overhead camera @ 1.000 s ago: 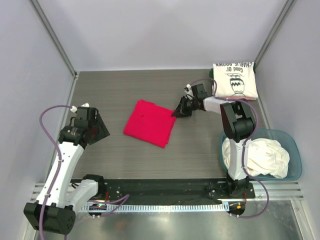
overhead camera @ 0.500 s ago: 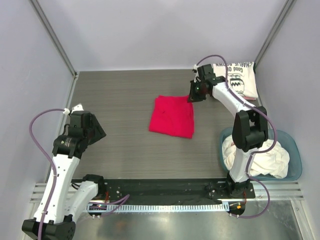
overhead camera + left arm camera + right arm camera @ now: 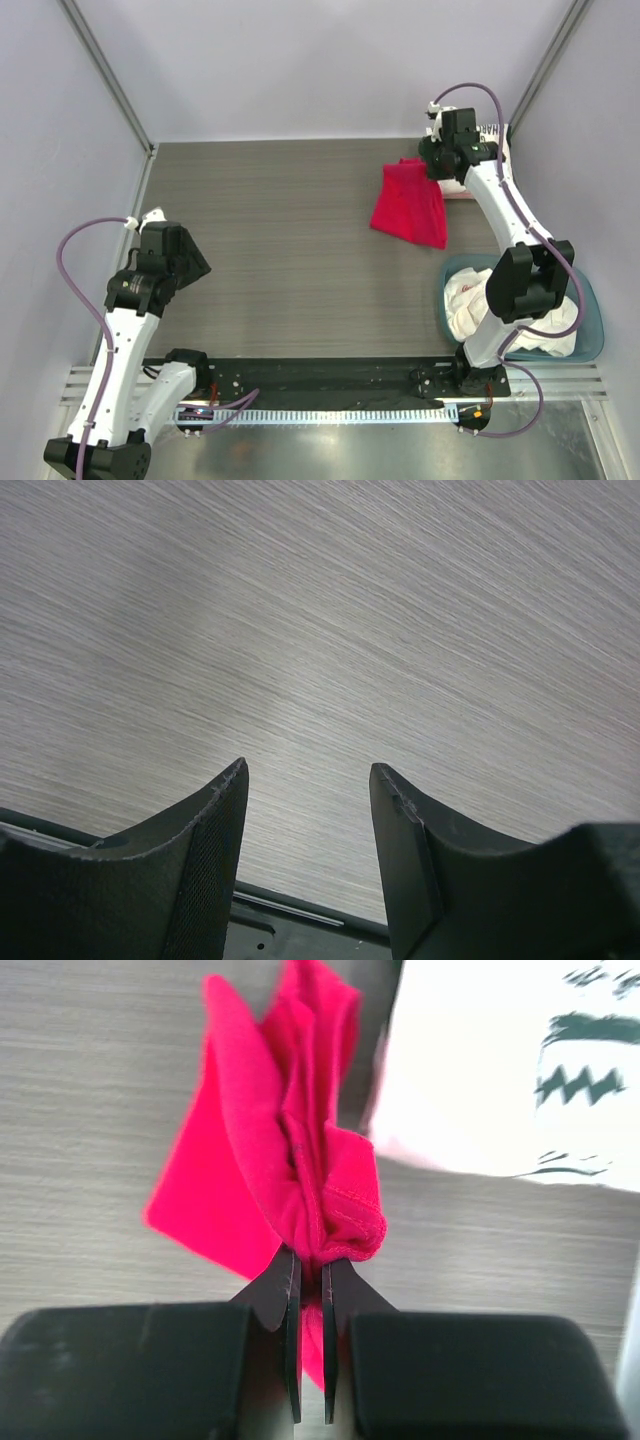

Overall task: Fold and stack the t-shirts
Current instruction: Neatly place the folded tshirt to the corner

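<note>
We see the right gripper point(image 3: 310, 1260) pinched tight on the red t-shirt point(image 3: 410, 205). Its two fingers are pressed together, with a bunch of red cloth between the tips. The shirt hangs from that pinch in loose folds, over the far right part of the table point(image 3: 260, 220). We cannot tell if its low edge touches the table.

Just beside it, in the far right corner, lies the cream t-shirt point(image 3: 500, 1070) with black print. It looks flat. In the view from above, the right arm reaches over it, so most of it is hidden there.

The white t-shirts point(image 3: 465, 300) lie in a heap in the blue-grey tub point(image 3: 594, 340), close to the right arm's base.

The left gripper point(image 3: 308, 770) is half open and holds nothing. It hangs over bare table at the near left side, well apart from all the shirts.
</note>
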You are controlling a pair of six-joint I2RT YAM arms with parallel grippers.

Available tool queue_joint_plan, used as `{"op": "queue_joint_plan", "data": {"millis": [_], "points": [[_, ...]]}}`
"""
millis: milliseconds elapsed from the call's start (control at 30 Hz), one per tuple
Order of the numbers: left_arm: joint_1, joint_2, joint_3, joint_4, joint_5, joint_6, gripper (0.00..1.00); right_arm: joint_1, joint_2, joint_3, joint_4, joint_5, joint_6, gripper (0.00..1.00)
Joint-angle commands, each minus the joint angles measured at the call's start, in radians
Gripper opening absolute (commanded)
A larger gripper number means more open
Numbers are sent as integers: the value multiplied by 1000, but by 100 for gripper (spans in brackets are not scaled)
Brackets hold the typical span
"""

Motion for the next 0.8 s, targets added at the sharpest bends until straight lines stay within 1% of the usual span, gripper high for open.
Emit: {"op": "queue_joint_plan", "data": {"millis": [0, 167, 300, 333, 633, 767], "points": [[1, -20, -2, 27, -27, -11, 53, -7, -85, 75, 89, 3, -112, 1], [1, -17, -3, 26, -31, -13, 53, -51, -90, 154, 88, -34, -118, 1], [1, -12, -3, 27, -34, -14, 53, -65, -93, 204, 88, -42, -117, 1], [1, -11, -5, 27, -35, -16, 53, -67, -93, 220, 88, -77, -117, 1], [1, 9, -5, 26, -43, -19, 53, -102, -90, 335, 62, -129, -109, 1], [0, 28, -2, 20, -43, -22, 53, -108, -88, 369, 51, -134, -108, 1]]}}
